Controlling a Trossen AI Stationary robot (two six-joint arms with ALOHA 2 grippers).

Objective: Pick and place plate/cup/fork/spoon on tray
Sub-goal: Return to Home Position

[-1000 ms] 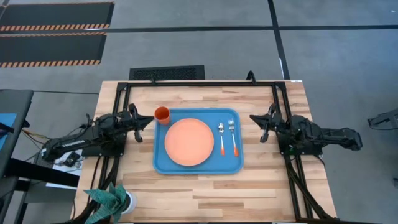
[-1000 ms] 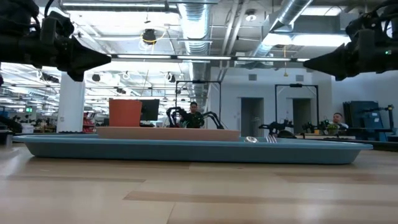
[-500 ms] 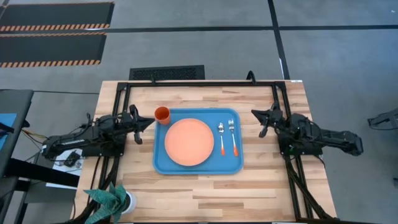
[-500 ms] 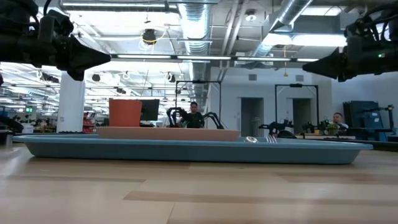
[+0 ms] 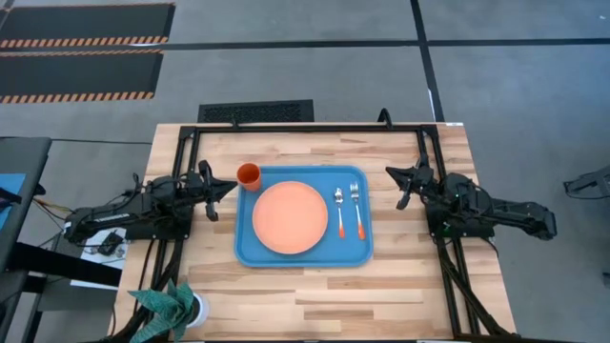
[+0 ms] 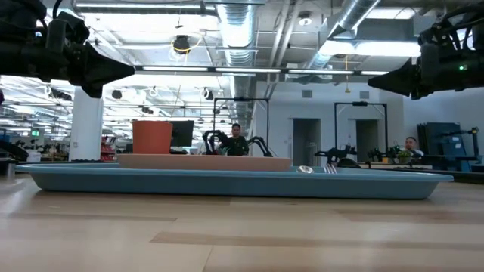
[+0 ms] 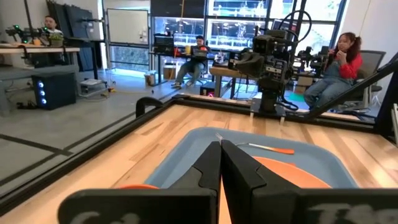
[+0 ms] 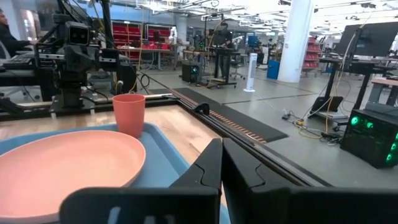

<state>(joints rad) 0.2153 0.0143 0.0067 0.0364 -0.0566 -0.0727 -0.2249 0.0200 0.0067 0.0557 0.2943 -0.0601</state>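
My left gripper [image 5: 229, 188] and right gripper [image 5: 392, 175] hover at left and right, both pinched tight, tips facing each other

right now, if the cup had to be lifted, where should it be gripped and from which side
Grip the cup across its upper wall, probably coming in level from the left gripper: it stands upright, mouth up, with the tray and plate close on its other side.
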